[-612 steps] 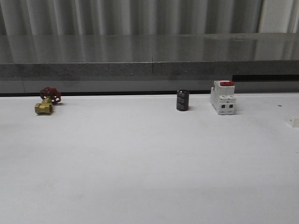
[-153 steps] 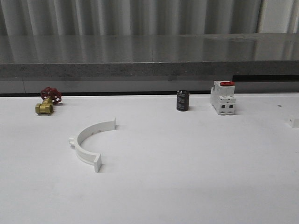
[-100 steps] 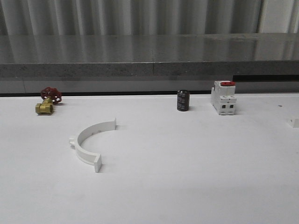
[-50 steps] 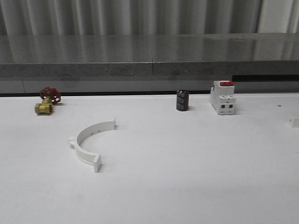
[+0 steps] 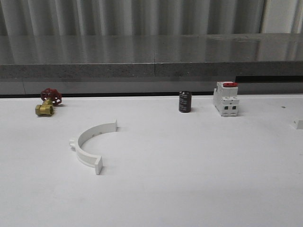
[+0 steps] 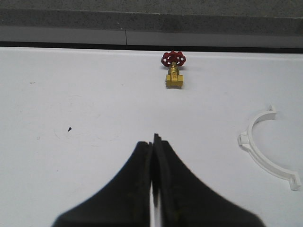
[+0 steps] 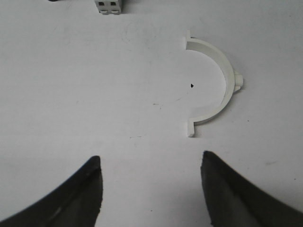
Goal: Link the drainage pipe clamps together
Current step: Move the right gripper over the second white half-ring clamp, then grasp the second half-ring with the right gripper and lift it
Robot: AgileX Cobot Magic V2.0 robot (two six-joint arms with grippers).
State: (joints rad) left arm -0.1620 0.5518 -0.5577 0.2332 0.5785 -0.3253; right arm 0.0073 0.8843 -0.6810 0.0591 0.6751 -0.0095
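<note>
Item 1: white plastic half-ring drainage pipe clamp (image 5: 89, 144), flat tabs at both ends and one on the outer edge. Lies flat on the white table (image 5: 189, 179), left of the middle, well short of the far edge, its open side facing the table's right. Nothing touches it.

Item 2: second white plastic half-ring clamp (image 7: 215, 86), same tabbed pattern, seen lying flat ahead of the right gripper (image 7: 150, 182) with its open side turned the other way. Its place on the table is to the right of item 1.

Item 3: right gripper, black fingers spread wide, holding nothing.

Item 4: left gripper (image 6: 153, 156), black fingers pressed together, holding nothing, with item 1 off to one side.

Sundries along the far edge: brass valve with red handwheel (image 5: 47, 102) toward the left, black cylindrical capacitor (image 5: 184, 101), white boxy breaker with red top (image 5: 226, 98) toward the right.

Status: the halves lie unjoined and ungrasped. Judged outstanding: grasping both, bringing the open sides face to face, mating the end tabs.
</note>
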